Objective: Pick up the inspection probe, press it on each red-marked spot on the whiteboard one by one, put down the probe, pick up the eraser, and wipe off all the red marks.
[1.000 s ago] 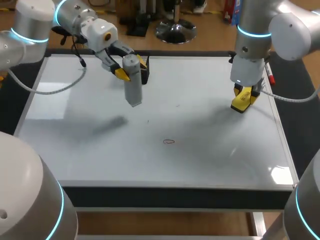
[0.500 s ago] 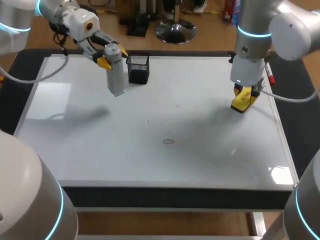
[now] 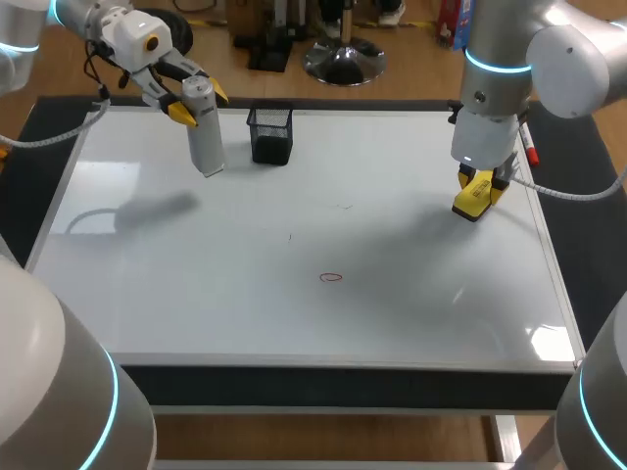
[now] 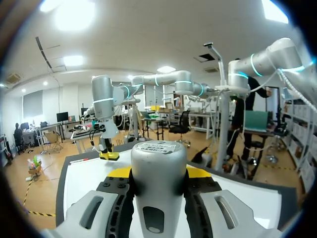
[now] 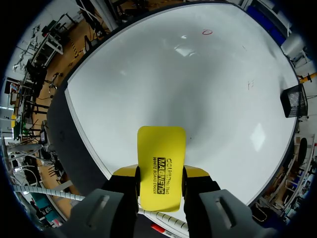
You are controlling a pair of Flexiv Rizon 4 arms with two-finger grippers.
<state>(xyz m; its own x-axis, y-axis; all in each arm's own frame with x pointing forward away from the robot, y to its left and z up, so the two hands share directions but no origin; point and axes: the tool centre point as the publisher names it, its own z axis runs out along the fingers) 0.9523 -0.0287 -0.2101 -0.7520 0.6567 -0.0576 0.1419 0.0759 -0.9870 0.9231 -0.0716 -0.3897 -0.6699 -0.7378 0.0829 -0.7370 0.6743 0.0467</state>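
Gripping the probe (image 3: 205, 137) from two sides near its top, the left claw (image 3: 199, 103) hangs over the far left corner of the whiteboard (image 3: 196, 313). The probe is a grey cylinder, roughly upright, with its lower end pointing at the board. Its shadow lies on the board apart from that end.

A black mesh cup (image 3: 270, 134) stands on the board just beside the probe, on the side toward the middle. It is the nearest obstacle to the left arm.

The right claw (image 3: 480, 186) is closed on the yellow eraser (image 3: 472, 199) near the right edge of the board, well apart from the probe. In the right wrist view the eraser juts out ahead of the fingers, over the board surface. Contact with the board cannot be confirmed.

One red mark (image 3: 332, 277), a small oval, sits near the middle of the board, between the two claws and toward the near edge. Nothing stands on the board between it and either claw.

A red marker (image 3: 530, 149) lies on the dark desk (image 3: 586, 255) beside the right arm, off the board.
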